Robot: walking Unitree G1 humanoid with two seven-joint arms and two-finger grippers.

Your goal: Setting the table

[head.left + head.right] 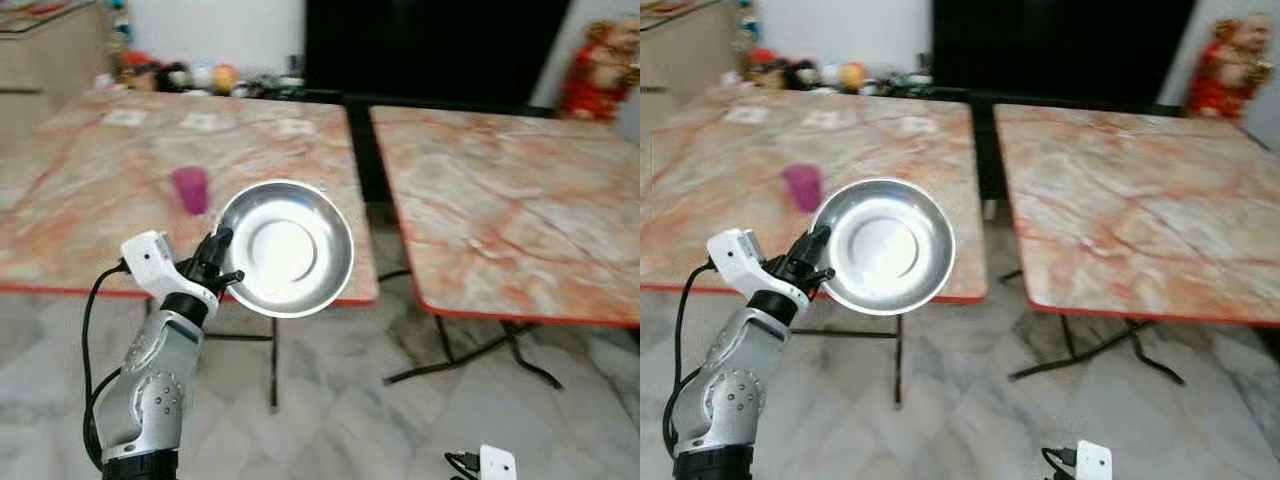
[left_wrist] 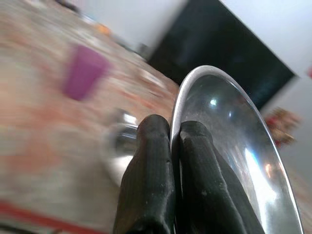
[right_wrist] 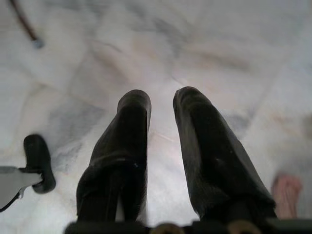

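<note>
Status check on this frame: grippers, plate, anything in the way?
Left gripper shut on steel plate rim, held tilted before the left table. Right gripper open, idle over floor. Pink cup stands on the table behind the plate.

- Left bench [image 1: 90,200] has loads of open marble. The only thing standing mid-surface is a pink cup [image 1: 190,189], just beside the held steel plate [image 1: 285,248] as seen from the head.
- That plate sits over the left bench's near edge, pinched at its rim by the left gripper [image 2: 173,134], so it blocks that corner.
- Small clutter lines the far edge [image 1: 180,76].
- Right bench [image 1: 520,210] is wide open.
- A dark gap [image 1: 362,160] splits the two benches, with folding legs [image 1: 480,350] below.
- Right gripper [image 3: 161,105] hangs low over bare floor [image 3: 219,44], jaws slightly apart.
</note>
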